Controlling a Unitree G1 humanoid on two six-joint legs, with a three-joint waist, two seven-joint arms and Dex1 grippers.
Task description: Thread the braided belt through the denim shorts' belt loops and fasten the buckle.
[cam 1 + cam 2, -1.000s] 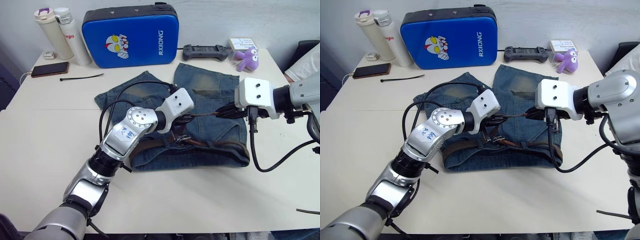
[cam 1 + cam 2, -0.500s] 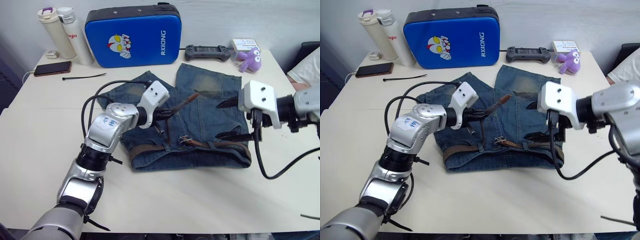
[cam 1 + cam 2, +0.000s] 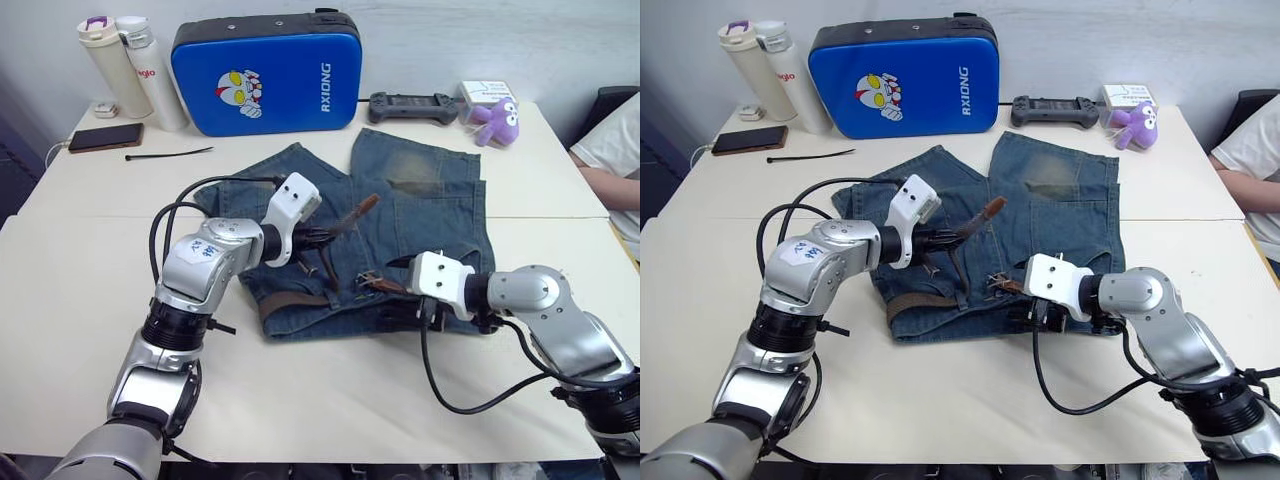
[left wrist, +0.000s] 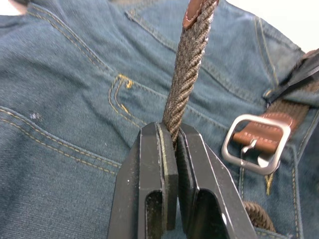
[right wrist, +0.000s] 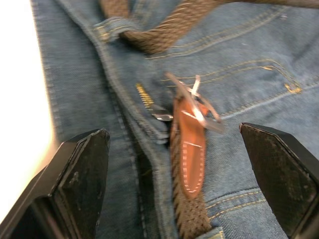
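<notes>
Denim shorts (image 3: pixel 400 215) lie on our tabletop (image 3: pixel 90 260). Our left gripper (image 4: pixel 172 144) has its jaws pinching the belt (image 4: pixel 187 74) near its tan tip; our right gripper (image 5: pixel 174 164) hangs jaws spread around the buckle (image 5: pixel 197 104).

Both head cameras look forward and down over the pale surface (image 3: pixel 80 260); both wrist cameras sit close above the faded blue denim shorts (image 4: pixel 60 89), sharing the square silver buckle (image 5: pixel 197 102).

Faded blue denim shorts (image 3: pixel 420 215) mid pale surface (image 3: pixel 80 300); blue padded case (image 3: pixel 265 70) at 12 o'clock, purple plush octopus (image 3: pixel 497 113) at 2.
</notes>
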